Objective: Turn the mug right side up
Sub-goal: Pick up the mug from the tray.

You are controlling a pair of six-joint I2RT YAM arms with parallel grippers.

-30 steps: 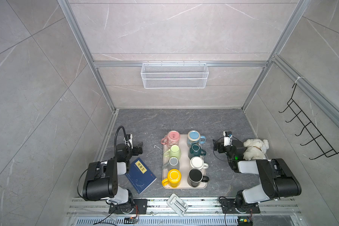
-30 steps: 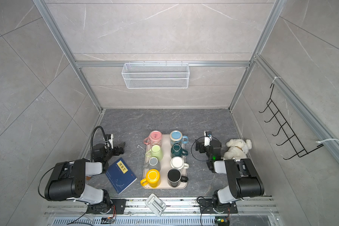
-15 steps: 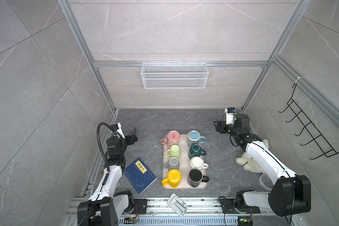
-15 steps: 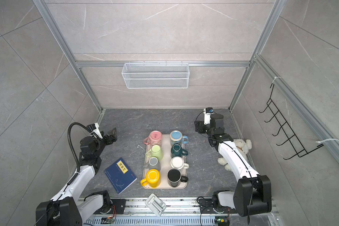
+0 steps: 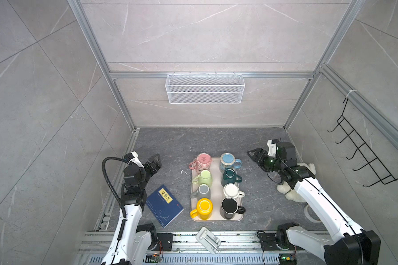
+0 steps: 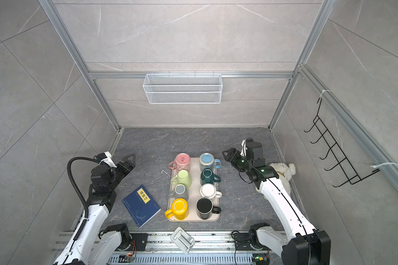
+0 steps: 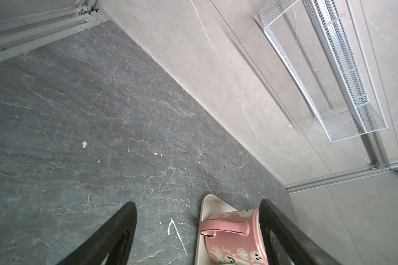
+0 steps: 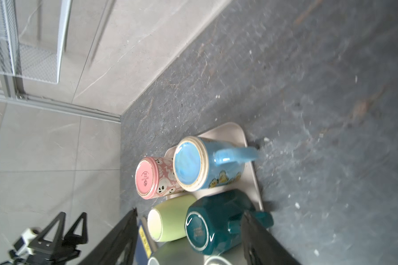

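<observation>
Several mugs stand upside down in two rows on a beige tray [image 5: 216, 219] [image 6: 194, 219]. At the far end are a pink mug [image 5: 203, 160] [image 7: 234, 238] [image 8: 152, 179] and a blue mug [image 5: 228, 161] [image 8: 205, 165], then a light green mug [image 5: 205, 177] and a dark teal mug [image 5: 230, 177] [image 8: 216, 224]. My left gripper [image 5: 155, 161] [image 6: 129, 161] [image 7: 197, 203] hovers open left of the tray, pointing at the pink mug. To the right of the blue mug my right gripper [image 5: 254, 154] [image 6: 228, 154] [image 8: 189, 212] hangs open. Neither holds anything.
A blue book [image 5: 164, 205] lies left of the tray. A white plush toy [image 5: 294, 181] and a tape roll [image 5: 310, 212] lie under the right arm. A wire basket [image 5: 205, 88] hangs on the back wall and a black hook rack [image 5: 363, 158] on the right wall.
Both arms have unfolded from low resting poses near the front and now reach out toward the far end of the tray. No mug has moved.
</observation>
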